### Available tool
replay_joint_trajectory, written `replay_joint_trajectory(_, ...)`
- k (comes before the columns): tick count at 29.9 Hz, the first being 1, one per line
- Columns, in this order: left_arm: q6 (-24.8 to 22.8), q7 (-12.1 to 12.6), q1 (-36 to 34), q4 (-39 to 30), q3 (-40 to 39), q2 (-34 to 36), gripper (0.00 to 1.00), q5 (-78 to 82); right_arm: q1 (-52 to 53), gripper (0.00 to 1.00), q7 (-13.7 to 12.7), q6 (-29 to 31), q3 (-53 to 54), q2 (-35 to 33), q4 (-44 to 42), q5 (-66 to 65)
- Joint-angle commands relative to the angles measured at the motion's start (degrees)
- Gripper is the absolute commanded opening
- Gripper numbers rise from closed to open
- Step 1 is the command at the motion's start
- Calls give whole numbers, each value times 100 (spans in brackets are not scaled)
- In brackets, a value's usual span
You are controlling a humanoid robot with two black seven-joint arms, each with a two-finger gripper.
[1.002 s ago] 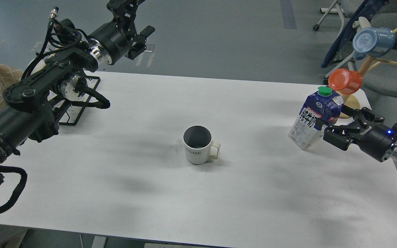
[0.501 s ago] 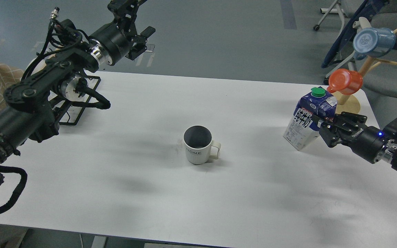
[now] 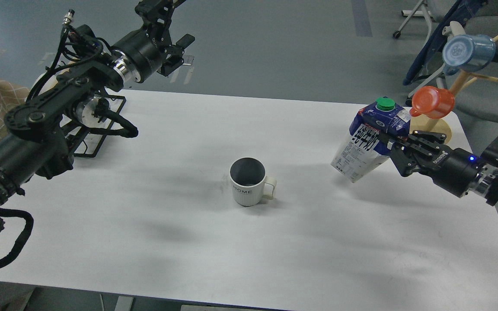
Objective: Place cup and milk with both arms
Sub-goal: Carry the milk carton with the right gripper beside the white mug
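Observation:
A white mug (image 3: 249, 186) marked HOME stands upright at the middle of the white table (image 3: 167, 242), handle to the right. My right gripper (image 3: 389, 144) is shut on a blue and white milk carton (image 3: 366, 140) with a green cap, holding it tilted and lifted above the table, to the right of the mug. My left gripper (image 3: 180, 49) is raised beyond the table's far left edge, far from the mug, with its fingers apart and nothing between them.
A wooden mug tree (image 3: 441, 127) at the far right corner carries an orange cup (image 3: 434, 102) and a blue cup (image 3: 467, 52). A black wire rack (image 3: 97, 129) sits at the table's left edge. Chairs stand beyond the right side.
My right gripper has carried the milk carton left towards the mug and lifted it off the table. The left arm and the mug have stayed put.

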Motion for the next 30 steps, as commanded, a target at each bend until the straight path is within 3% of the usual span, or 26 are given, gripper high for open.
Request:
replay_joint_trajectory(1, 3, 0, 1, 1, 0, 20, 97, 0, 170, 0, -1, 0, -46, 456, -278, -43)
replay_joint_trajectory(12, -6, 0, 36, -8, -44, 55, 97, 0, 574, 0, -1, 0, -511, 1792, -1218, -61)
replay_joint_trajectory(20, -6, 0, 124, -8, -53, 47, 97, 0, 820, 0, -1, 0, -819, 2249, -1482, -61)
replay_joint_trajectory(30, -23, 0, 133, -8, -53, 55, 97, -9, 803, 0, -1, 0, -960, 2346, -1491, -61)
